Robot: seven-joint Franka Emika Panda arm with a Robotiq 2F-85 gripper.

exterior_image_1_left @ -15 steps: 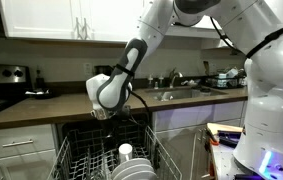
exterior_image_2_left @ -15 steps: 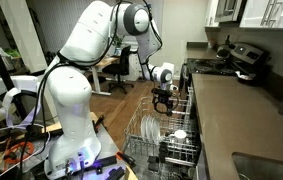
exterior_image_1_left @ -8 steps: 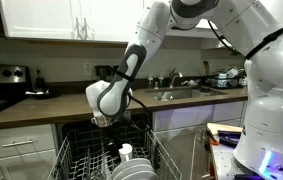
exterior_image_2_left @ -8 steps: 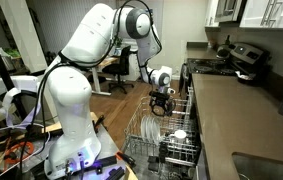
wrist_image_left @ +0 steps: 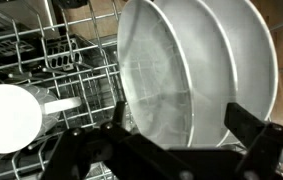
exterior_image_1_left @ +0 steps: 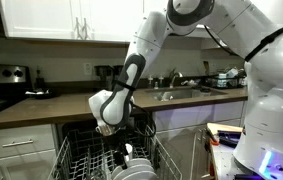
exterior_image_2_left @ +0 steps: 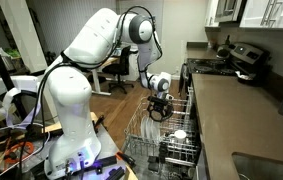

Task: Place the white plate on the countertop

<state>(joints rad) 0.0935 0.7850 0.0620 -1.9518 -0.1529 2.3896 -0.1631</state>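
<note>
Several look-alike white plates (wrist_image_left: 171,70) stand upright in the pulled-out dishwasher rack (exterior_image_1_left: 86,160); they also show in both exterior views (exterior_image_1_left: 133,170) (exterior_image_2_left: 151,129). My gripper (wrist_image_left: 181,128) is open, low over the rack, with its dark fingers (wrist_image_left: 249,125) spread on either side of the nearest plate's edge. I cannot tell if they touch it. The gripper also shows in both exterior views (exterior_image_1_left: 109,130) (exterior_image_2_left: 159,112). The dark brown countertop (exterior_image_1_left: 66,106) (exterior_image_2_left: 231,105) runs above the dishwasher.
A white round cup (wrist_image_left: 9,116) (exterior_image_1_left: 126,151) sits upside down in the rack beside the plates. A steel sink (exterior_image_1_left: 176,93) with faucet is set in the counter. A black stove (exterior_image_1_left: 1,88) stands at one end. White cabinets hang above.
My arm has come down and the gripper has dropped closer to the rack and the standing plates. The plates have not moved.
</note>
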